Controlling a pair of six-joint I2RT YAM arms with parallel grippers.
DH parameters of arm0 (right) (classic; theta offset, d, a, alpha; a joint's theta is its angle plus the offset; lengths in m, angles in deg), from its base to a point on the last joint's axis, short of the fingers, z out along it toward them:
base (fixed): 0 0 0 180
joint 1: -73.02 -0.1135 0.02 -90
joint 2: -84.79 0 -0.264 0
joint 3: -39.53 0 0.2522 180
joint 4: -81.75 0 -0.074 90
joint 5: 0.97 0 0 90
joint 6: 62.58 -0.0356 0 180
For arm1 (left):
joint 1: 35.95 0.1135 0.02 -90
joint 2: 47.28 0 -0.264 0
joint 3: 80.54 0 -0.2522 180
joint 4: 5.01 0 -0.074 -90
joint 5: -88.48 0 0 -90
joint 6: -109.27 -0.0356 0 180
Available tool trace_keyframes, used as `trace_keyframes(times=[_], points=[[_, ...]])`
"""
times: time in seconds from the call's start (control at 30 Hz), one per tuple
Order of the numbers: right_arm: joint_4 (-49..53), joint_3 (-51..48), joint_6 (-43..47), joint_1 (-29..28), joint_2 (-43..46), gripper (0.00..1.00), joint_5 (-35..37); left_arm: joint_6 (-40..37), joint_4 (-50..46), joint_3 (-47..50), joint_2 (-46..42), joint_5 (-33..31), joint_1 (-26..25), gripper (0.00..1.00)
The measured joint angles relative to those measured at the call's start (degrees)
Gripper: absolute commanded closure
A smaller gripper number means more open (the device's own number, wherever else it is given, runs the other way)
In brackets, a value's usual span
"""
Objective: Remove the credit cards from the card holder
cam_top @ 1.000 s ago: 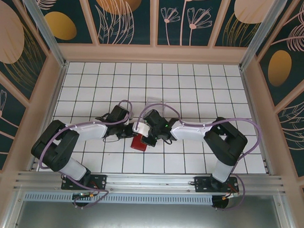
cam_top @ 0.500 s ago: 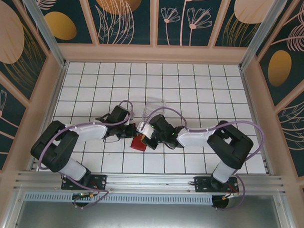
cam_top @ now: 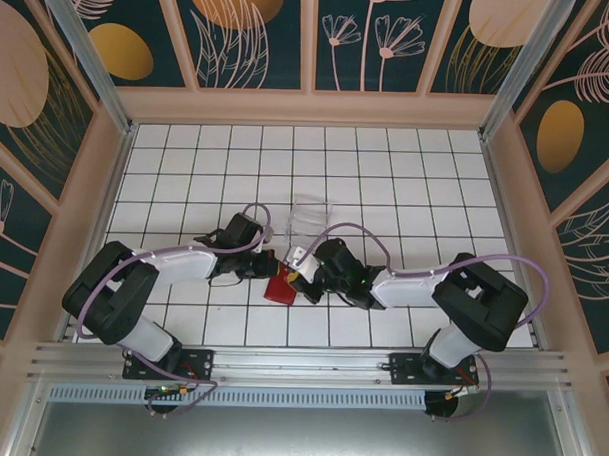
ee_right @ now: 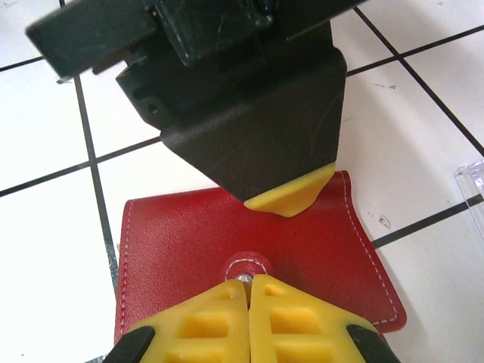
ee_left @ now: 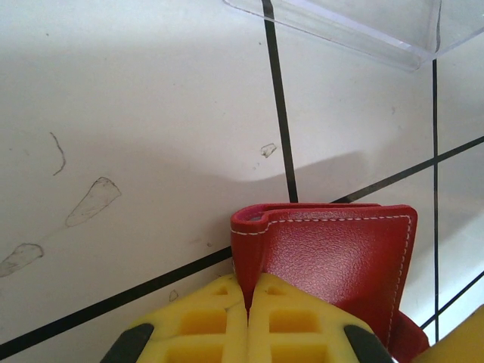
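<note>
The card holder (cam_top: 279, 285) is a folded red wallet lying on the white tiles between my two grippers. My left gripper (ee_left: 247, 286) is shut on the wallet's far left edge (ee_left: 253, 242), the red leather pinched between its yellow pads. My right gripper (ee_right: 249, 281) is shut on the wallet's round closing tab with the metal snap (ee_right: 246, 266). In the right wrist view the left gripper's black body and one yellow fingertip (ee_right: 291, 197) sit over the wallet's far side (ee_right: 181, 231). The credit cards are hidden inside the closed wallet.
A clear plastic box (cam_top: 312, 216) stands on the tiles just behind the wallet; its edge shows in the left wrist view (ee_left: 355, 30) and the right wrist view (ee_right: 473, 181). Wooden walls (cam_top: 309, 108) ring the tiled floor.
The right arm has stretched out toward the right and its gripper has slid slightly down-right, closing fully on the tab. The left gripper and the wallet have stayed almost in place.
</note>
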Motion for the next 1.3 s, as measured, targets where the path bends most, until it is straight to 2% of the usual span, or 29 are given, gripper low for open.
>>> trace_keyframes(times=[0.17, 0.33, 0.47, 0.57, 0.77, 0.93, 1.1, 1.3], points=[[-1.4, -1.7, -1.0, 0.0, 1.7, 0.81, 1.4, -0.2, -0.4, -0.3, 0.0, -0.1, 0.0, 0.95], [-2.2, -2.1, -4.2, -0.3, 4.9, 0.58, 4.7, -0.1, -1.2, -0.4, -0.5, -0.5, 0.0, 0.88], [1.2, 0.1, -9.9, -0.5, 6.0, 0.56, 9.2, 0.7, -3.3, -0.4, -1.9, -1.8, 0.0, 0.84], [7.0, 4.7, -16.4, -0.5, 5.9, 0.52, 12.5, 1.4, -4.9, -0.4, -3.9, -2.4, 0.0, 0.83], [20.4, 15.1, -31.8, -0.8, 4.4, 0.51, 16.0, 2.7, -8.7, -1.2, -9.4, -6.6, 0.1, 0.82], [29.2, 21.2, -42.2, -1.4, 0.7, 0.49, 15.5, 3.8, -9.9, -1.0, -14.7, -9.1, 2.4, 0.79], [35.1, 22.9, -49.8, -2.4, -3.5, 0.45, 14.7, 4.0, -9.3, 1.2, -15.1, -8.6, 4.7, 0.74], [41.3, 29.2, -55.1, -3.7, -9.9, 0.43, 14.4, 3.4, -7.7, 4.8, -13.7, -5.4, 5.1, 0.77]])
